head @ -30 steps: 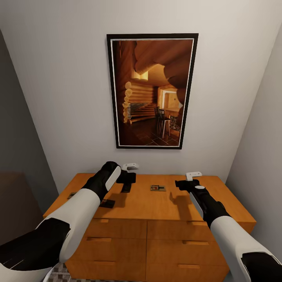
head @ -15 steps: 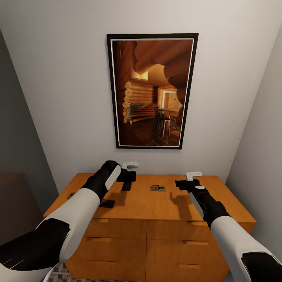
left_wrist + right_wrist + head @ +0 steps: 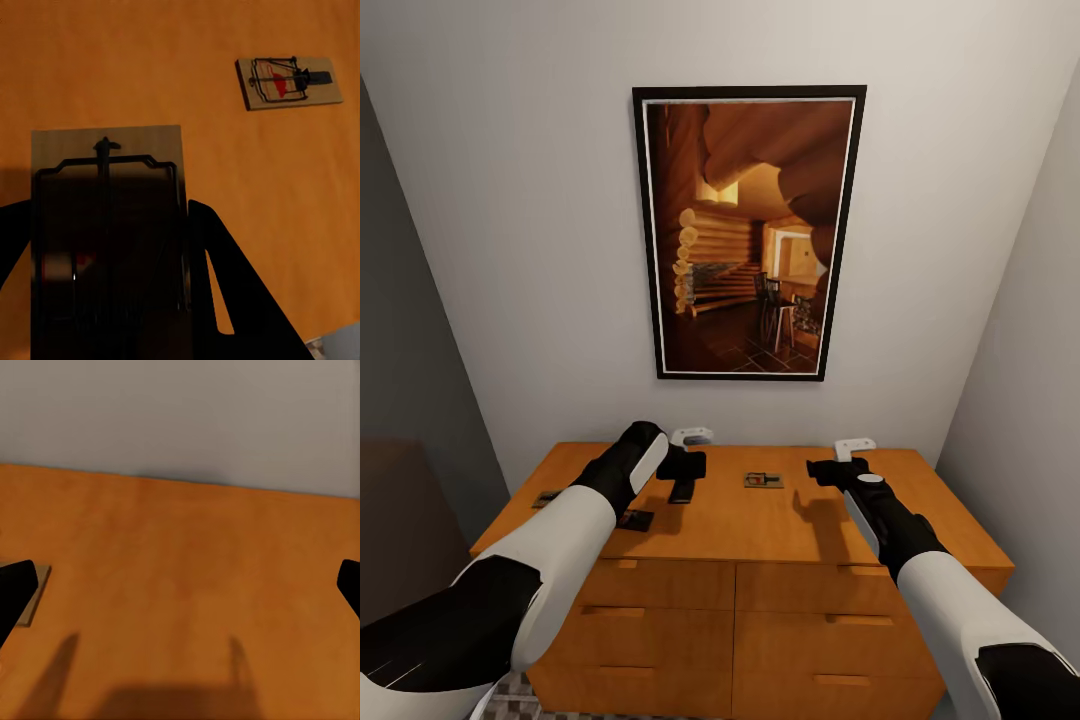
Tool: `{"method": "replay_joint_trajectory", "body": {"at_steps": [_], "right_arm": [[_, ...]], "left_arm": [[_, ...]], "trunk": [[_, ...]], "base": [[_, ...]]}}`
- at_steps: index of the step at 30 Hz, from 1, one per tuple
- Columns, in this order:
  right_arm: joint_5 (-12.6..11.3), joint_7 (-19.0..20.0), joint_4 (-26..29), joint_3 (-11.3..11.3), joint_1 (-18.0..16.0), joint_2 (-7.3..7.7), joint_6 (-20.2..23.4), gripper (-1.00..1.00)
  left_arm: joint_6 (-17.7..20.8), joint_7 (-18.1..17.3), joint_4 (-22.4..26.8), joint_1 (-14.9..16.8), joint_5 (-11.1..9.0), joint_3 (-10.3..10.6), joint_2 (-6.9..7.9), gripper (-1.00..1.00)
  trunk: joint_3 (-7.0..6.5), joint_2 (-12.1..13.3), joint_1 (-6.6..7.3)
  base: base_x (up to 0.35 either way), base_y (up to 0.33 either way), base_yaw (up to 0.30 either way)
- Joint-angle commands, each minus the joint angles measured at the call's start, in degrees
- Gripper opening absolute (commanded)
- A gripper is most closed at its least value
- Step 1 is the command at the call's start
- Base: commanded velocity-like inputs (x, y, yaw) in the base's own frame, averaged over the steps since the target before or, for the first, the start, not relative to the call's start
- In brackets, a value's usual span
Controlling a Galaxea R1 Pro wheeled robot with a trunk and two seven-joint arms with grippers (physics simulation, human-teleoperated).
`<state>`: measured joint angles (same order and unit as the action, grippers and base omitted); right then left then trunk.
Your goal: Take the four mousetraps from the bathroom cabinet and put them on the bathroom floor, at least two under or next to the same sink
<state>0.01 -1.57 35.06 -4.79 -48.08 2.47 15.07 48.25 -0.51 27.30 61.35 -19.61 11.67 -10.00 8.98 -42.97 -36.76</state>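
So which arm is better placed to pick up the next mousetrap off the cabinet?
Probably the right. The left hand straddles a mousetrap, so it looks occupied. The right hand is open and hovers over the cabinet, near the free mousetrap.

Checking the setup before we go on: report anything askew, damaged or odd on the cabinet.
Nothing stands out. The cabinet top is tidy and its drawers are shut. One mousetrap lies between the left gripper fingers; another lies flat mid-top.
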Motion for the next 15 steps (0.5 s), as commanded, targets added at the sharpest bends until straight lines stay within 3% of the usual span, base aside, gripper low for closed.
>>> {"method": "replay_joint_trajectory", "body": {"at_steps": [1,10,15], "right_arm": [[0.0,0.0,0.0,0.0,0.0,0.0,0.0,1.0],[2.5,0.2,0.2,-1.0,0.0,0.15,0.3,1.0],[5.5,1.2,0.3,-1.1,0.0,0.13,0.5,1.0]], "left_arm": [[-0.1,0.0,0.0,0.0,0.2,0.0,0.0,-1.0],[-0.7,0.0,0.1,0.0,0.2,0.0,0.0,-1.0],[-0.8,0.1,0.1,0.0,0.2,0.0,0.0,-1.0]], "trunk": [[0.0,0.0,0.0],[0.0,0.0,0.0],[0.0,0.0,0.0]], "base": [[0.0,0.0,0.0],[0.0,0.0,0.0],[0.0,0.0,0.0]]}}
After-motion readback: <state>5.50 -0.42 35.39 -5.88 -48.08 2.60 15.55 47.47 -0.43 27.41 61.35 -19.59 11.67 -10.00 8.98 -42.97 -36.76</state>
